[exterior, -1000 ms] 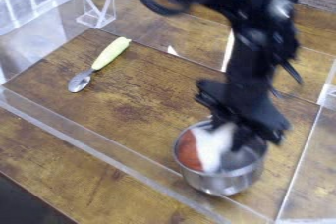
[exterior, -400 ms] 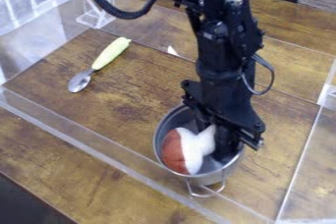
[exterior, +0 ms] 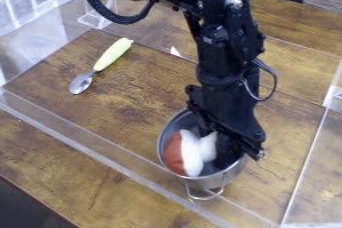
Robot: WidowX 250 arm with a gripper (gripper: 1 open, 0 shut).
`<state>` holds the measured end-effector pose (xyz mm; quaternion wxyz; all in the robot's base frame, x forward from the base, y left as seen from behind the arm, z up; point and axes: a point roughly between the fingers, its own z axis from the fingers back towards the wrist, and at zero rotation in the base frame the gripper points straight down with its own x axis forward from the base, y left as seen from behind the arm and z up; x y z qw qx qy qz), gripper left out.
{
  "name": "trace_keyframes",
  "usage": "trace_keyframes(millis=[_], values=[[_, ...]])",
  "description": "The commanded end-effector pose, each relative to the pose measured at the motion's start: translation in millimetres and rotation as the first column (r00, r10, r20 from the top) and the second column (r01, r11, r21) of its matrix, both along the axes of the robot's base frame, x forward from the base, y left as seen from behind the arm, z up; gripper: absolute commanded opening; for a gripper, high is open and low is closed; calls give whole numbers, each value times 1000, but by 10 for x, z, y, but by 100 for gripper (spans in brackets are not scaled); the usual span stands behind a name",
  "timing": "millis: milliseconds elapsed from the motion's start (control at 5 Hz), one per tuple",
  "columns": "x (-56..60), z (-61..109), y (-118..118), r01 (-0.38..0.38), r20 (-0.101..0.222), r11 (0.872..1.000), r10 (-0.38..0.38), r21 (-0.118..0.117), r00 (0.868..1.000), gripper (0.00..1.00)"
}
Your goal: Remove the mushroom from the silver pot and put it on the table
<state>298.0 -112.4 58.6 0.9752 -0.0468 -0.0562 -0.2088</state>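
Table [exterior: 80, 132] unchanged, silver pot [exterior: 201, 162] shifted left, hand [exterior: 214, 137] lower onto mushroom [exterior: 191, 152]

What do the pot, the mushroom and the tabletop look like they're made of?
The silver pot: shiny metal, probably steel, judging by its bright reflective rim. The mushroom: soft matte toy, likely plush or fabric, with a red-brown cap and white stem. The table: dark wood planks or wood-look laminate, with visible grain.

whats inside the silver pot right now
The mushroom, red-brown cap left, white stem right, lies in the silver pot. The gripper reaches in over it, hiding the pot's right side and bottom.
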Motion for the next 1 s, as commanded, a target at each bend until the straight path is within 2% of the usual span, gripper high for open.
trace_keyframes(millis=[0,200,400,800], values=[[54,190,47,32,43,999,-31,-23,999,0],[65,215,49,70,39,997,-69,-30,997,0],[100,202,-52,104,36,994,-102,-36,994,0],[124,242,-197,144,18,989,-144,-36,989,0]])
